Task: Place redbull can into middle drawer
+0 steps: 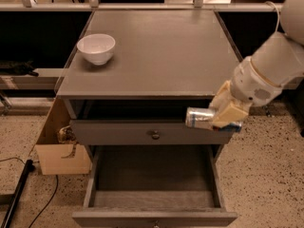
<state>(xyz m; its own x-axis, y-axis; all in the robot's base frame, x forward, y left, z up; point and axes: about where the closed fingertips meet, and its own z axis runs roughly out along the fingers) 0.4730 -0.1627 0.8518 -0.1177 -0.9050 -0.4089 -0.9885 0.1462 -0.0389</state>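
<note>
The redbull can [199,118] lies sideways in my gripper [224,112], held in the air in front of the upper drawer's right end. The gripper's cream fingers [230,113] are shut around the can's right half, with its silver end pointing left. The middle drawer [154,177] is pulled open below, a wide shallow grey box with nothing in it. The can hangs above the drawer's back right part. The upper drawer [142,133] with its round knob is closed.
A white bowl [96,48] stands on the cabinet top [161,51] at the left. A cardboard box [59,146] sits on the floor left of the cabinet, with a black cable [28,194] near it. My white arm [273,65] reaches in from the right.
</note>
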